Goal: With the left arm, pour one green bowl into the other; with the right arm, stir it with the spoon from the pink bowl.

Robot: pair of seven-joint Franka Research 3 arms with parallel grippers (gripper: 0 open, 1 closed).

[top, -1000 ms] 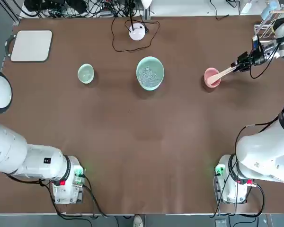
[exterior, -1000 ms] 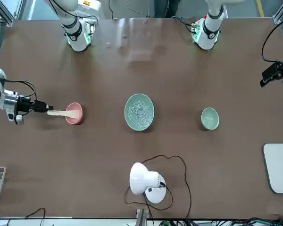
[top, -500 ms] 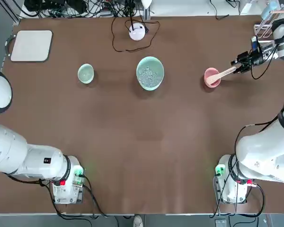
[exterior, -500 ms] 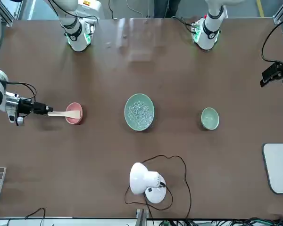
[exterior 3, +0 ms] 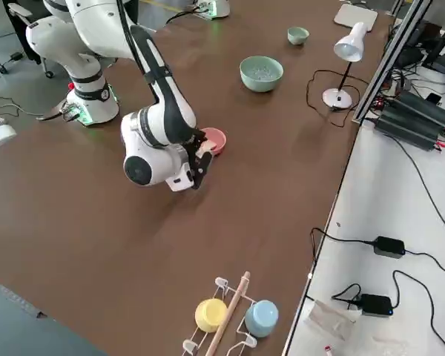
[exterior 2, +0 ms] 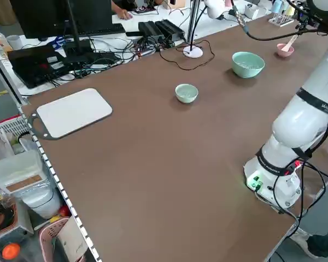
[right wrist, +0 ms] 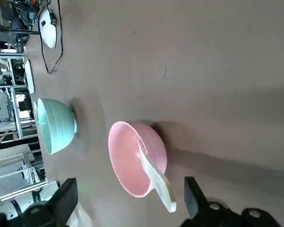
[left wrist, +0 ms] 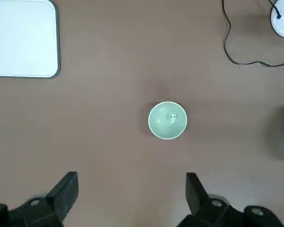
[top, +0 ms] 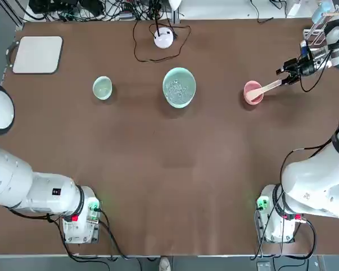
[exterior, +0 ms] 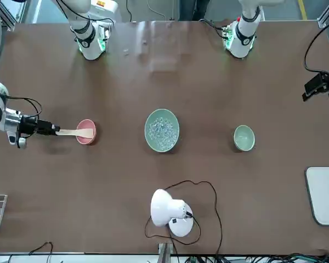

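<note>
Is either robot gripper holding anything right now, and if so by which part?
No, nothing is held. The right gripper stands open by the handle of the light wooden spoon; the left gripper is open too.

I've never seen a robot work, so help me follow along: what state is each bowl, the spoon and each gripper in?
small green bowl: upright
wide green bowl: upright, bits inside
pink bowl: spoon inside
spoon: leaning
left gripper: open
right gripper: open
</note>
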